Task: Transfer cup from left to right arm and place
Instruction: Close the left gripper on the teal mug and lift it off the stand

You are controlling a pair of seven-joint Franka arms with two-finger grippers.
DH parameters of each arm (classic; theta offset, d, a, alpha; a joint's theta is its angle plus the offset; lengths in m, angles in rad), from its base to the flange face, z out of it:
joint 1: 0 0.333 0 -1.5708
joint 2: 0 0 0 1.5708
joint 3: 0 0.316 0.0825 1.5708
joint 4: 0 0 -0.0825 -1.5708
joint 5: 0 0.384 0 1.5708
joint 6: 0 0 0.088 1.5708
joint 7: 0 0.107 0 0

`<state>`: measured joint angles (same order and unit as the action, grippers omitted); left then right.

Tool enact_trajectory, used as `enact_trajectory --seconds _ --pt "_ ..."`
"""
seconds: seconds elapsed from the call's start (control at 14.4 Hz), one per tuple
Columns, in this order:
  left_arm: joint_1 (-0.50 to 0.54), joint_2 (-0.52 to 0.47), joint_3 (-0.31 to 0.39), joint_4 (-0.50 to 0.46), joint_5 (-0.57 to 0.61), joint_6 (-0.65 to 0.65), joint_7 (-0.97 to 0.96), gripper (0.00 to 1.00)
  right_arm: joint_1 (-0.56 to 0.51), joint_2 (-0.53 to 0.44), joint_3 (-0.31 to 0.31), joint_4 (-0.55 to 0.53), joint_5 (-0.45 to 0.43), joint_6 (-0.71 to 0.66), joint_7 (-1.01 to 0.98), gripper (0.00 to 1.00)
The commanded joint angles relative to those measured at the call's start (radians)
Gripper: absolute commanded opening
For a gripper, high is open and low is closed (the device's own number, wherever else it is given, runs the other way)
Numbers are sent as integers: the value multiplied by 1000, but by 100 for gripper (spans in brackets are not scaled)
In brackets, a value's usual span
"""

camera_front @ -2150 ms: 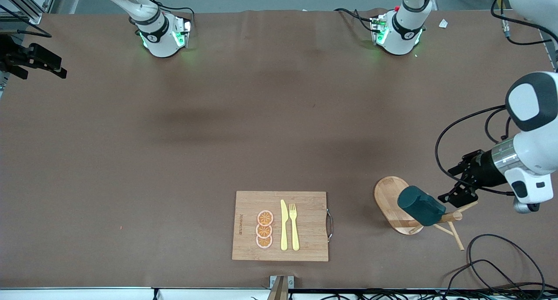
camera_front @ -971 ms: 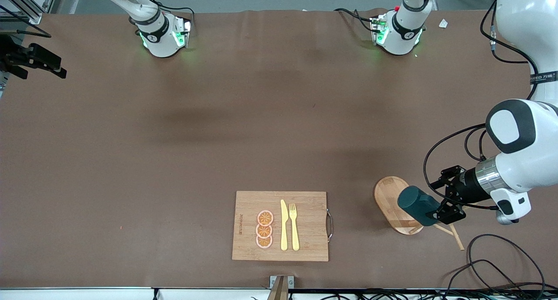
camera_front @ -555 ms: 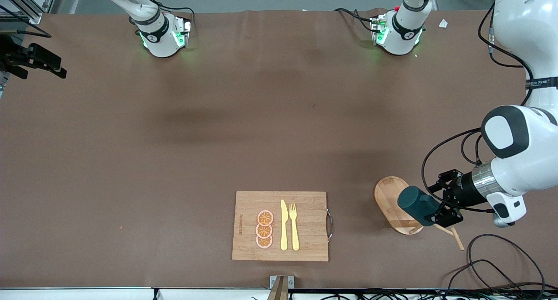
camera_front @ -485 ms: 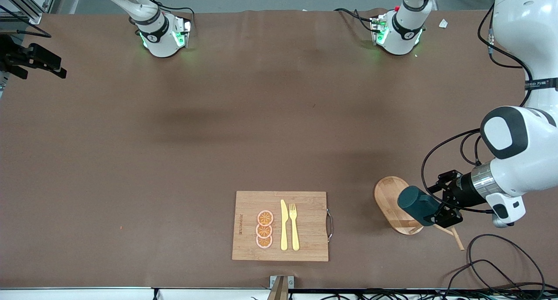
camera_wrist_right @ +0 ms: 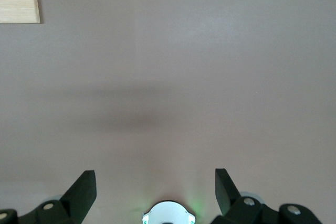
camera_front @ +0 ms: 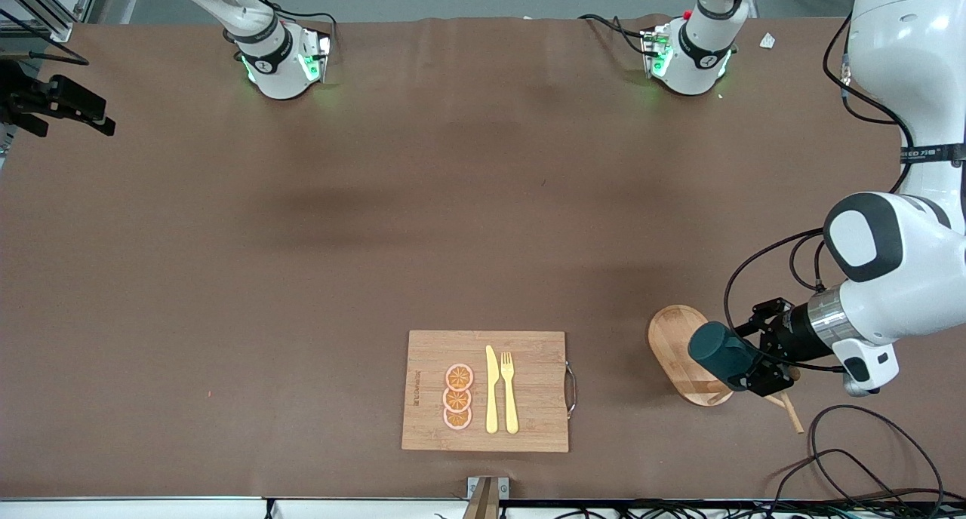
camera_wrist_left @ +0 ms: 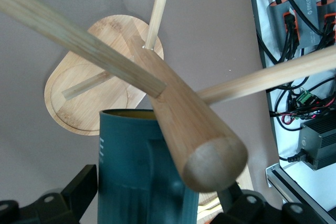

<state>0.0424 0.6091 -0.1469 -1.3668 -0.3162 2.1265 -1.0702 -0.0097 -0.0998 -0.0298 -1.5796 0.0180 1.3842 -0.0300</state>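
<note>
The dark teal cup (camera_front: pixel 715 347) hangs tilted on a peg of a wooden mug rack with an oval base (camera_front: pixel 674 338), near the front camera at the left arm's end of the table. My left gripper (camera_front: pixel 747 359) is open, with one finger on each side of the cup's body. In the left wrist view the cup (camera_wrist_left: pixel 131 166) fills the gap of the left gripper (camera_wrist_left: pixel 157 182), with its ochre rim just showing; the rack's post (camera_wrist_left: pixel 184 124) crosses in front of it. My right gripper (camera_wrist_right: pixel 155 174) is open and empty, high over bare table near its own base, and waits.
A bamboo cutting board (camera_front: pixel 528 353) with orange slices (camera_front: pixel 458 397), a yellow knife (camera_front: pixel 491 391) and fork (camera_front: pixel 510 391) lies near the front edge. Black cables (camera_front: pixel 853 443) lie by the rack. The rack's pegs (camera_wrist_left: pixel 79 30) stick out round the cup.
My left gripper has moved in along the rack's peg toward the cup, and its open fingers now stand on both sides of it. The cup and the right arm have not moved.
</note>
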Motion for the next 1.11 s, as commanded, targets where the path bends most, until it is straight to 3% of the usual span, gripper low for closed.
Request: enact_trajectory --seconds 0.0,0.49,1.04 --pt "-10 17 1 22 -17 6 -7 100 -7 -23 4 -22 -3 1 -2 100" --pt "-10 28 1 20 -18 4 3 94 -7 -23 4 -22 -3 1 -2 100" --pt "-10 29 1 22 -18 6 -1 73 -7 -23 4 -22 -3 4 -2 100"
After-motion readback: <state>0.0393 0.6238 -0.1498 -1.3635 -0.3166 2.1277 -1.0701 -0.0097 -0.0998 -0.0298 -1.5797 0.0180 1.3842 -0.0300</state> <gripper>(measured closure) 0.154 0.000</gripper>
